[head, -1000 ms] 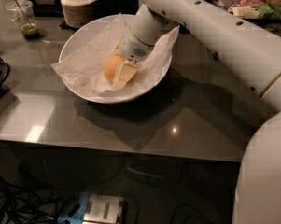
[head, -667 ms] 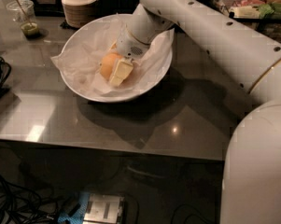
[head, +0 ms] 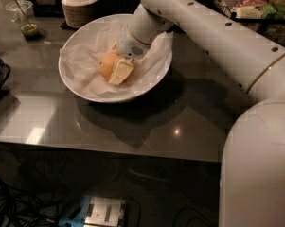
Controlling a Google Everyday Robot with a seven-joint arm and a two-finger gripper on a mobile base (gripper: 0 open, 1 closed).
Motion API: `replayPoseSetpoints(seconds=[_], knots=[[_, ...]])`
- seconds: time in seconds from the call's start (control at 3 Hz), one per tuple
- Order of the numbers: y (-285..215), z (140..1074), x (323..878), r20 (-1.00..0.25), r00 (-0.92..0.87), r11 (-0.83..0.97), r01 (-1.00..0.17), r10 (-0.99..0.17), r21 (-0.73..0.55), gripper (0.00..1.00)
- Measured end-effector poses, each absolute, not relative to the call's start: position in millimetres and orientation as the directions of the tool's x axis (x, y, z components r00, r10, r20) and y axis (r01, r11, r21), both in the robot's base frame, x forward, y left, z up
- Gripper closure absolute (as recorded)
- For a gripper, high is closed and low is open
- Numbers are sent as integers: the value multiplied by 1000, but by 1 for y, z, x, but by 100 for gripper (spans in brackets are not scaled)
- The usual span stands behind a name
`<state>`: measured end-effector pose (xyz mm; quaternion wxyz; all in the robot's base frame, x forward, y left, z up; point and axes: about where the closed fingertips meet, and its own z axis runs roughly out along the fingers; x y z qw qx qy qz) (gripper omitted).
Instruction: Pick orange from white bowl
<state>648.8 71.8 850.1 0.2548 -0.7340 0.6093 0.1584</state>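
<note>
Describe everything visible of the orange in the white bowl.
The orange is a round, pale orange-yellow fruit with smooth-looking skin. It lies near the middle of the white bowl on the crinkled white paper lining. Only its part toward the picture's left shows; the pincer, reaching down from the upper right, covers the rest and touches it.

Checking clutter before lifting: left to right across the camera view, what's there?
Plastic cup → stack of beige bowls → orange in the white bowl → gripper against the orange → robot arm.
</note>
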Motion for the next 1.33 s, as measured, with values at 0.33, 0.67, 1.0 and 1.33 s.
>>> replayPoseSetpoints(seconds=[0.33,0.67,1.0,1.33], knots=[[60,877,630,-602,238,-72,-955,-762,-287,100],[43,932,604,-665,316,10,-899,-677,-437,100],[17,985,582,-707,377,80,-850,-598,-521,100],[3,1036,547,-707,445,85,-812,-550,-577,100]])
